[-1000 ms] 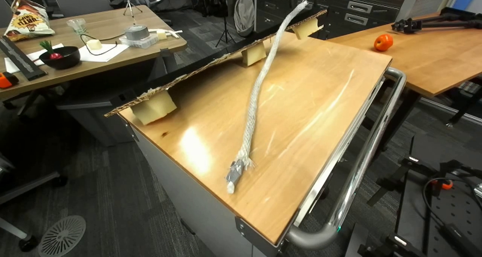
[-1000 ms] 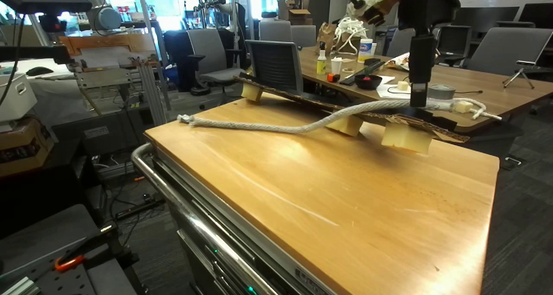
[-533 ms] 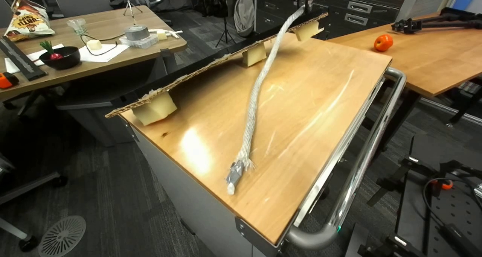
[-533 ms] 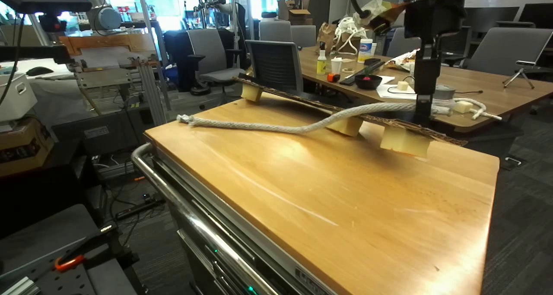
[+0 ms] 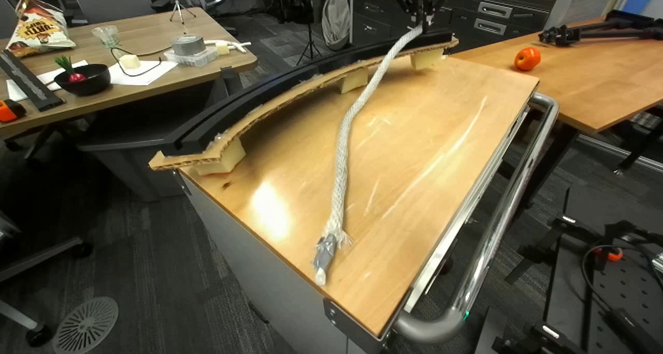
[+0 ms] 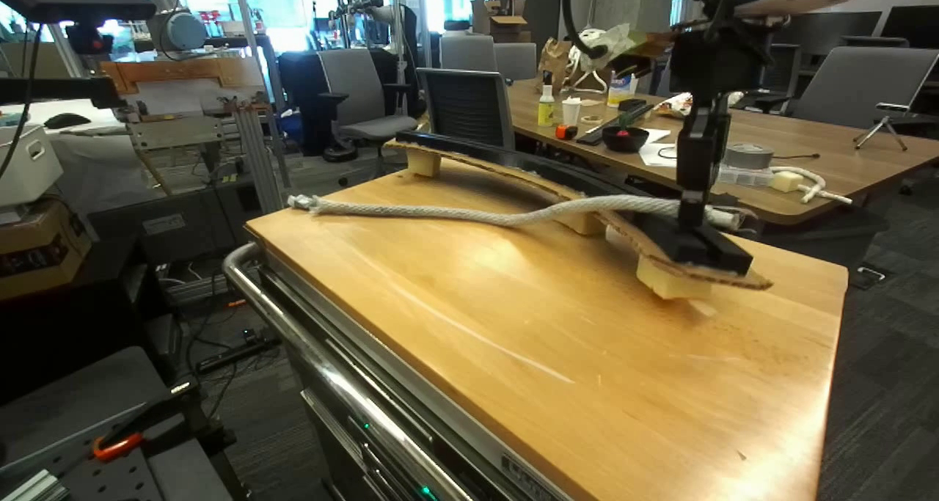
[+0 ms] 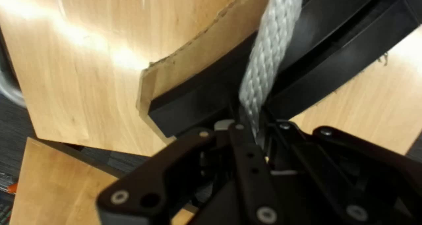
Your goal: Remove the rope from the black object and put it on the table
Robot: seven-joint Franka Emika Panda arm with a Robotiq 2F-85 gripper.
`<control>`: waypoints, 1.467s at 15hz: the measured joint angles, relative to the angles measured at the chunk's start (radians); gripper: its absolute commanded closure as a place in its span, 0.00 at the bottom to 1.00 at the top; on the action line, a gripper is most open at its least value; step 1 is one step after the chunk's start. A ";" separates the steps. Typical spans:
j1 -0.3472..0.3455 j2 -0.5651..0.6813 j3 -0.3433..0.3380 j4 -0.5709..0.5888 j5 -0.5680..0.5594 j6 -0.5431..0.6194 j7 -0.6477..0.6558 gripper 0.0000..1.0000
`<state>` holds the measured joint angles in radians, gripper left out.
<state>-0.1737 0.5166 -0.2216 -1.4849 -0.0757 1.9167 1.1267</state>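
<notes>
My gripper [image 7: 252,121] is shut on the pale rope [image 7: 270,47] near one end, just above an end of the black object [image 7: 204,90]. In an exterior view, a short piece of the rope [image 6: 469,215] pokes out past the gripper [image 6: 691,211]. From there the rope crosses over the curved black object [image 5: 254,100] and slopes down to the table [image 5: 430,136]. Its taped, frayed end lies on the tabletop near an edge. The black object stands on a cardboard strip along the table's far side. In the wrist view the fingertips are partly hidden by dark finger links.
Yellow foam blocks [image 6: 671,277] prop up the cardboard. A silver rail [image 5: 497,229] runs along one table edge. Beyond stands a desk [image 5: 228,66] with a black bowl [image 5: 85,79] and a roll of tape. Another desk [image 5: 595,84] bears a red-orange fruit [image 5: 527,58].
My gripper has closed on the rope and come lower. The black object has tipped and dropped, so its curved top now shows. The rope's taped end has slid slightly toward the table edge.
</notes>
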 measured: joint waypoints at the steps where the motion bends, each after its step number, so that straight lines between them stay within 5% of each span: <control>1: -0.001 -0.013 -0.001 -0.042 0.010 0.014 0.003 0.97; 10: -0.002 -0.220 -0.060 -0.271 -0.014 0.173 0.018 0.97; 15: -0.008 -0.382 -0.086 -0.400 -0.070 0.073 -0.024 0.97; 22: 0.006 -0.369 -0.021 -0.530 -0.107 -0.076 -0.129 0.97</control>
<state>-0.1673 0.1474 -0.2422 -2.0145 -0.1830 1.8412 0.9974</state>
